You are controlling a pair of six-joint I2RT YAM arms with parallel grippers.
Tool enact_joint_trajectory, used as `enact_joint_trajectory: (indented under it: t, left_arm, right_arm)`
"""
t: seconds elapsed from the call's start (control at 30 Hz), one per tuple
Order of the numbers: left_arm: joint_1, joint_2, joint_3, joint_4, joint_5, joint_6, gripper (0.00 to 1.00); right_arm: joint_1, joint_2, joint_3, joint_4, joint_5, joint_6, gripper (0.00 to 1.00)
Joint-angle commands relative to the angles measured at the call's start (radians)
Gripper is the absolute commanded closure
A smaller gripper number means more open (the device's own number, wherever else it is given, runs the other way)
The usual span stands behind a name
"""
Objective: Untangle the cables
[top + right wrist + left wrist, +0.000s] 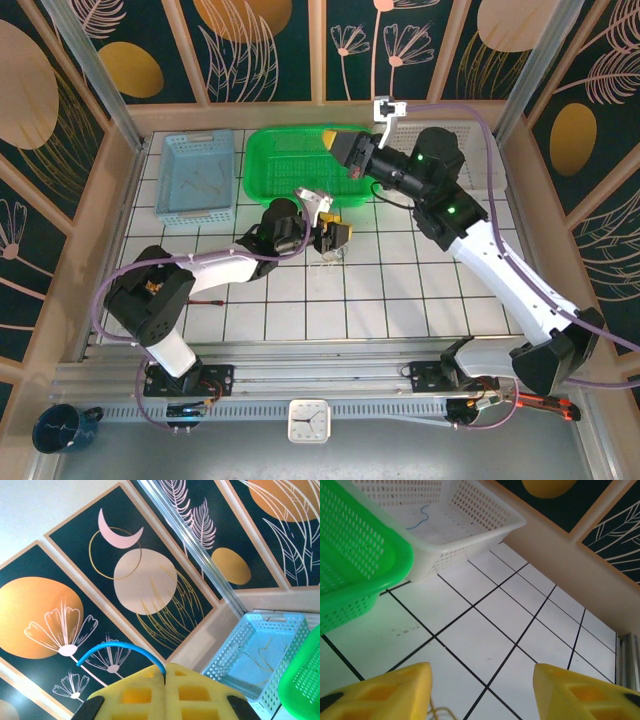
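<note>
Top external view, left to right. Blue basket (196, 136) sat at the far left of the tiled worktop (400, 290), with a few pale wires (205, 185) lying in it. Green basket (290, 165) was just right of it, touching or nearly so; couldn't tell which.

Left tool (337, 232) hung over the tiles just in front of the green basket's near edge. A small clump of cables (328, 255) lay on the worktop right under it, thin and hard to resolve from above. Left wrist view: the yellow fingers (390, 692) stood well apart with bare tile between them. A pale yellow strand (438, 712) showed at the bottom edge beside the left-hand finger. Couldn't tell if it touched the finger, and nothing was clamped.

Right tool (335, 143) was raised over the right part of the green basket. Right wrist view: its fingers (140, 695) were pressed fully together and pinched a blue cable (117, 647), which arched up and off to the left from the seam.

White basket (470, 530) sat against the green one on its right side, seen in the left wrist view. One curly blue wire (421, 517) lay on its floor.
</note>
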Motion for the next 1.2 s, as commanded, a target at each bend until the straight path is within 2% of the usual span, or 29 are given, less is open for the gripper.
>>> enact_joint_trajectory:
  t: [0.0, 0.13, 0.2, 0.27, 0.4, 0.6, 0.67, 0.73, 0.83, 1.0, 1.17]
  left_arm:
    - [-0.002, 0.018, -0.020, 0.075, 0.004, -0.007, 0.59]
    - [-0.001, 0.021, -0.083, 0.109, -0.012, -0.018, 0.83]
    - [-0.001, 0.019, -0.121, 0.122, -0.023, -0.022, 0.86]
    - [-0.001, 0.015, -0.155, 0.133, -0.034, -0.021, 0.83]
    - [-0.002, 0.013, -0.207, 0.151, -0.056, -0.023, 0.71]
    - [-0.002, 0.019, -0.229, 0.163, -0.059, -0.027, 0.66]
    - [-0.001, 0.022, -0.225, 0.157, -0.061, -0.024, 0.51]
    - [-0.001, 0.028, -0.220, 0.147, -0.058, -0.020, 0.47]
    - [-0.001, 0.032, -0.219, 0.141, -0.058, -0.015, 0.46]
    - [-0.002, 0.069, -0.223, 0.140, -0.053, -0.010, 0.56]
    - [-0.001, 0.095, -0.239, 0.155, -0.050, -0.016, 0.58]
  right_arm:
    - [0.007, 0.009, 0.088, 0.020, -0.019, 0.001, 1.00]
    - [-0.002, 0.031, 0.206, -0.031, -0.005, -0.033, 1.00]
    - [-0.022, 0.039, 0.265, -0.044, -0.004, -0.038, 1.00]
    - [-0.057, 0.042, 0.304, -0.042, -0.011, -0.024, 1.00]
    - [-0.147, 0.035, 0.326, 0.019, -0.046, 0.049, 1.00]
    - [-0.178, 0.031, 0.301, 0.047, -0.061, 0.084, 1.00]
    - [-0.180, 0.026, 0.280, 0.056, -0.058, 0.086, 1.00]
    - [-0.181, 0.021, 0.263, 0.063, -0.055, 0.090, 1.00]
    - [-0.192, 0.021, 0.273, 0.058, -0.055, 0.092, 1.00]
    - [-0.225, 0.045, 0.374, 0.023, -0.071, 0.091, 1.00]
    - [-0.278, 0.073, 0.491, 0.014, -0.081, 0.109, 1.00]
